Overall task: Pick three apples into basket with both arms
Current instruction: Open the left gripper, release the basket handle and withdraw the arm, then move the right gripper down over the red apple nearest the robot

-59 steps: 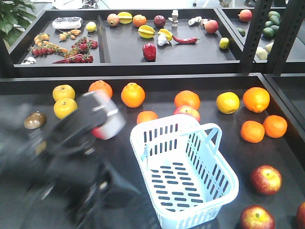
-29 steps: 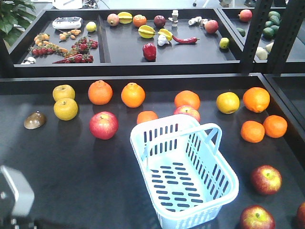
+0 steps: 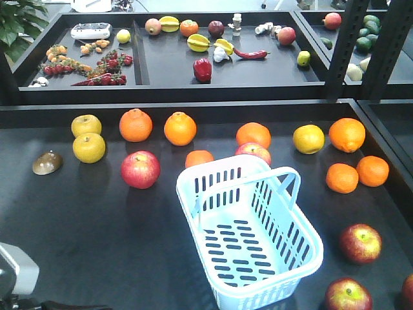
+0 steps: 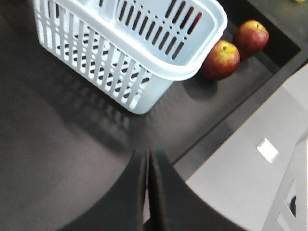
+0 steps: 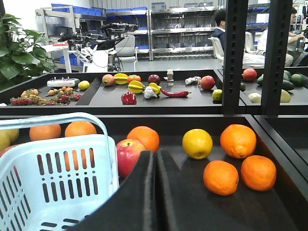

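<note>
The pale blue basket (image 3: 271, 281) stands empty in the middle of the dark table. Three dark red apples lie to its right: one (image 3: 360, 243) beside it, one (image 3: 347, 295) at the front edge, one (image 3: 408, 290) cut off by the frame. In the left wrist view, my left gripper (image 4: 148, 153) is shut and empty near the table's front edge, short of the basket (image 4: 96, 62) and two apples (image 4: 220, 59), (image 4: 250, 37). My right gripper (image 5: 156, 153) is shut and empty, level a little above table height, short of the basket (image 5: 29, 192). Only a grey arm part (image 3: 14, 274) shows in the front view.
Brighter pink-red apples lie left of the basket (image 3: 140, 169) and behind it (image 3: 253, 150). Oranges (image 3: 346, 134) and yellow fruit (image 3: 308, 139) are scattered across the back and right. A raised shelf (image 3: 168, 81) with produce stands behind, with a black post (image 3: 345, 45) at its right.
My left arm has pulled back from over the table's left side down to the bottom left corner, uncovering the pink-red apple. Basket and fruit have not moved.
</note>
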